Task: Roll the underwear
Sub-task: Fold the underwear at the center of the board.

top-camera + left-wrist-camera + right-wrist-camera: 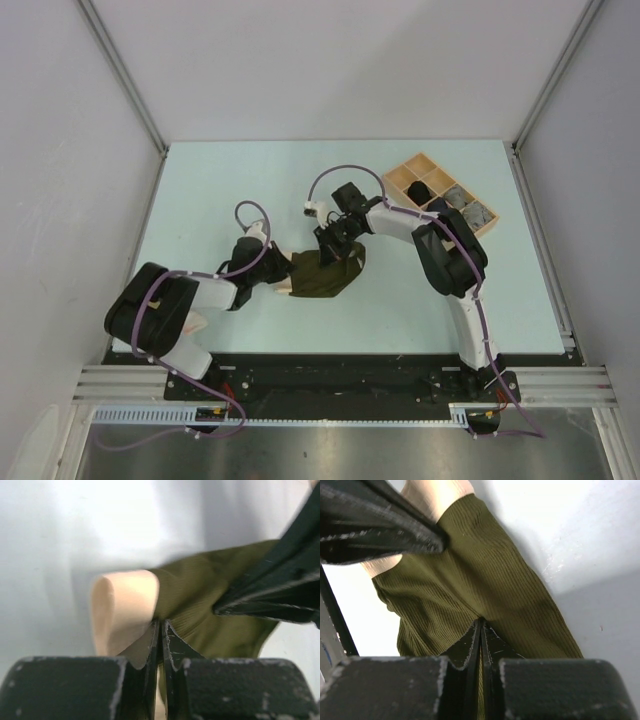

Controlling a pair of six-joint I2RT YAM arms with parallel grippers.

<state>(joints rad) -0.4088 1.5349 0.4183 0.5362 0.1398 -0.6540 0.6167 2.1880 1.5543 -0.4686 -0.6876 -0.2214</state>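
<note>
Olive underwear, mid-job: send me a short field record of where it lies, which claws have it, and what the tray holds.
garment: olive underwear on the table, between the two arms
lining: pale lining exposed at its left end
left claw: shut, pinching the cloth beside the pale lining
right claw: shut on the olive ribbed cloth
wooden tray: far right of the table, apart from the garment
tray contents: dark cloth in one compartment, grey cloth in the right-hand ones
roll: no finished roll visible
</note>
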